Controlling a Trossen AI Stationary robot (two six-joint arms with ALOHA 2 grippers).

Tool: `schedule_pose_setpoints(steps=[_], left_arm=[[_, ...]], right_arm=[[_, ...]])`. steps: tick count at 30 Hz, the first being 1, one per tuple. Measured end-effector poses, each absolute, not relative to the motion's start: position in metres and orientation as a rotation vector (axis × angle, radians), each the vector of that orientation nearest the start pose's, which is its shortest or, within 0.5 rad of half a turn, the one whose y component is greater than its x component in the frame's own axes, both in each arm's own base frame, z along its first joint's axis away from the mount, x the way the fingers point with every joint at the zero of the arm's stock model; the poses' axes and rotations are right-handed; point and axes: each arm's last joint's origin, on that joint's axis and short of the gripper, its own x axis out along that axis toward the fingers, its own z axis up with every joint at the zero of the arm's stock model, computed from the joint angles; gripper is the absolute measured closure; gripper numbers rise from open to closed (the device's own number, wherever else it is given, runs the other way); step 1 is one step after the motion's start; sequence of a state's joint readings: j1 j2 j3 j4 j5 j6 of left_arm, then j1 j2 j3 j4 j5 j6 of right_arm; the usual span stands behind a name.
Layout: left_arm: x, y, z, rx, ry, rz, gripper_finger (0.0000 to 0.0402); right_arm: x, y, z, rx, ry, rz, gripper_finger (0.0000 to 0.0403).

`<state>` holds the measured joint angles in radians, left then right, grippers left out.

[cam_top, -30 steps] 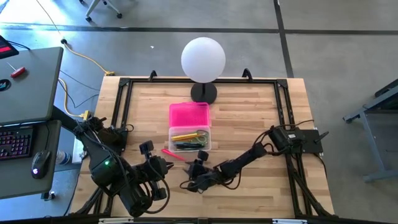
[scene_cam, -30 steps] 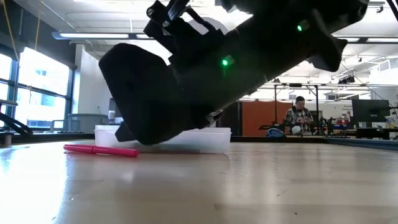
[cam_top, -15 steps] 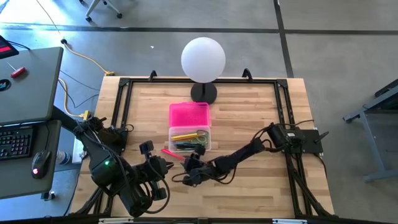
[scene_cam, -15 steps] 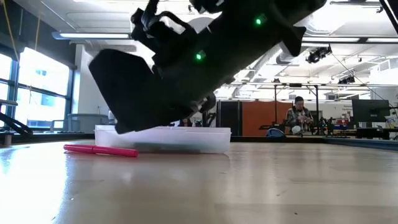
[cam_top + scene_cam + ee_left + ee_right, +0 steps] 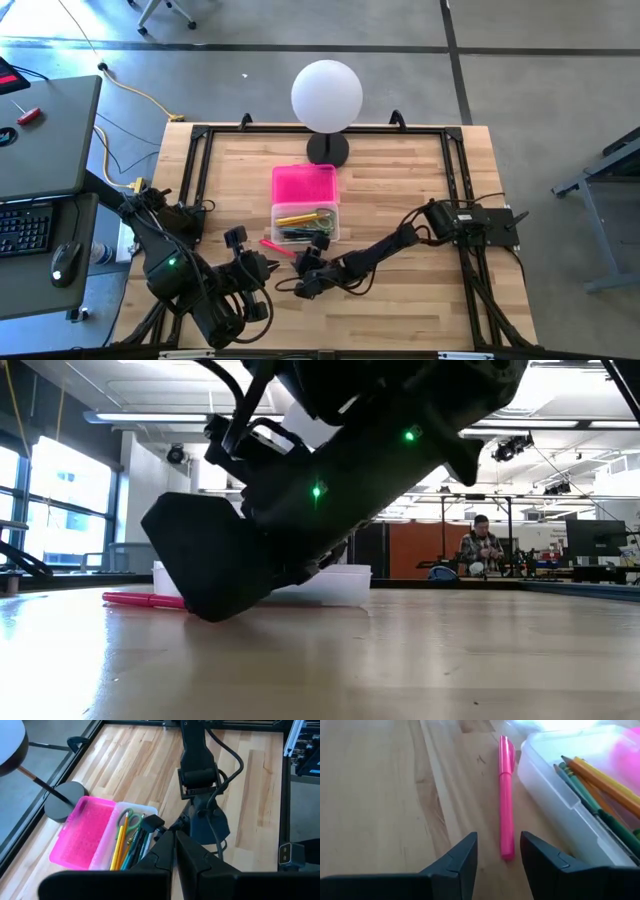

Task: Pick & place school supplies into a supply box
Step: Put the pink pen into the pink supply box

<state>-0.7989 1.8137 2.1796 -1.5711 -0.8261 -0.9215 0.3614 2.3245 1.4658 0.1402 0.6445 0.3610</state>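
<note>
Your right gripper [image 5: 497,852] sits low on the table, fingers apart and empty, straddling the near end of the pink pen [image 5: 506,795], which lies just beside the box [image 5: 570,810], ready for pinching.

The high view looks straight down on the whole table [image 5: 400,170] from far above. The low view sits at tabletop height, facing level across the surface into the room. Each wrist view looks forward past its own fingers, the right one close to the wood, the left one from high above it. All four views share the clear box [image 5: 305,225] and three the pink pen [image 5: 506,795].
</note>
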Motion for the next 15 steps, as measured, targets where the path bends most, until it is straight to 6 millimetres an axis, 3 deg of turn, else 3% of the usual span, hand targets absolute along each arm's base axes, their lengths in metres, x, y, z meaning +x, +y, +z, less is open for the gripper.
schedule_pose_setpoints(steps=[5, 12, 15], left_arm=[[0.2399, -0.2159, 0.4218, 0.005, 0.707, 0.377, 0.0350], [0.2399, -0.2159, 0.4218, 0.004, 0.709, 0.376, 0.0350], [0.2399, -0.2160, 0.4218, 0.003, 0.710, 0.375, 0.0350]], right_arm=[[0.4542, 0.1453, 0.0909, 0.037, 0.592, -0.308, 0.0285], [0.4549, 0.1455, 0.0905, 0.009, 0.609, -0.250, 0.0380], [0.4538, 0.1501, 0.0901, 0.021, 0.619, -0.210, 0.0393]])
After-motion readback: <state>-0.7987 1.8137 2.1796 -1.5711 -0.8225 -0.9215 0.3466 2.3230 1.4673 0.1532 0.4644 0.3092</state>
